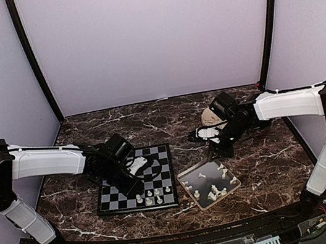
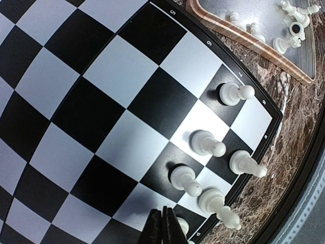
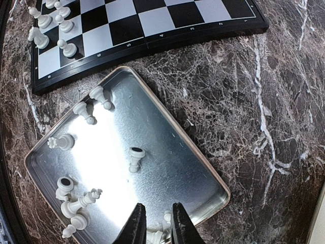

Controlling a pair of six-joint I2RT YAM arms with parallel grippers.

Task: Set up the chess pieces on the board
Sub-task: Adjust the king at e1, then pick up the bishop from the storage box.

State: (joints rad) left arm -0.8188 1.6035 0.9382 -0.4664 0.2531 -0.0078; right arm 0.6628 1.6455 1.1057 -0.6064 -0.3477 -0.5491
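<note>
A: Now, item one, the chessboard (image 1: 159,160). Where does it lie?

B: Flat on the marble table (image 1: 269,160), left of centre. Six white chess pieces (image 2: 205,142) stand upright on it, clustered at its 5 o'clock corner in the top view.

A: Left gripper (image 2: 163,216)?

B: Over the board, at 11 o'clock of that cluster. Its fingers are pressed together with nothing between them.

A: Item two?

B: Metal tray (image 3: 172,157), just beside the board at its 3 o'clock. It holds the loose pieces (image 3: 134,158), several of them, mostly lying on their sides.

A: Right gripper (image 3: 157,206)?

B: Above the tray's 12 o'clock edge, fingers a narrow gap apart. One piece shows in the gap — gripped or not, I cannot tell.
</note>
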